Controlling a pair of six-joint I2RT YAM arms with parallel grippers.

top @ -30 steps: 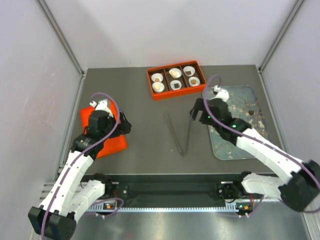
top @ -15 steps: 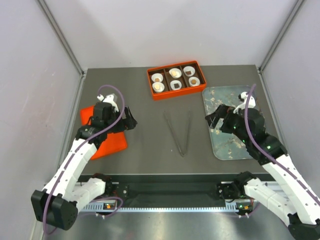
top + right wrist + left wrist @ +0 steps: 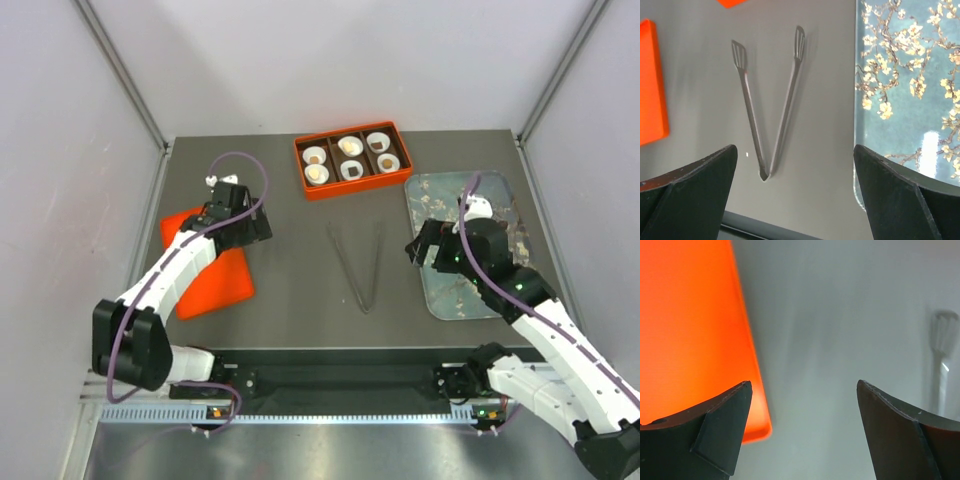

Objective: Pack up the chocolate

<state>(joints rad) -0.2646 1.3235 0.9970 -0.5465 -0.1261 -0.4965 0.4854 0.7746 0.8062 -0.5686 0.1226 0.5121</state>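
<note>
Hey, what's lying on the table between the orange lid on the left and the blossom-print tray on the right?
Only a pair of metal tongs, lying open in a V, between the orange lid and the tray. The top view shows it best.

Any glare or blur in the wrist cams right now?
Left wrist: soft throughout, tongs and orange lid edge smeared. Right wrist: sharp, tongs crisp, one white glare patch on the blossom-print tray.
</note>
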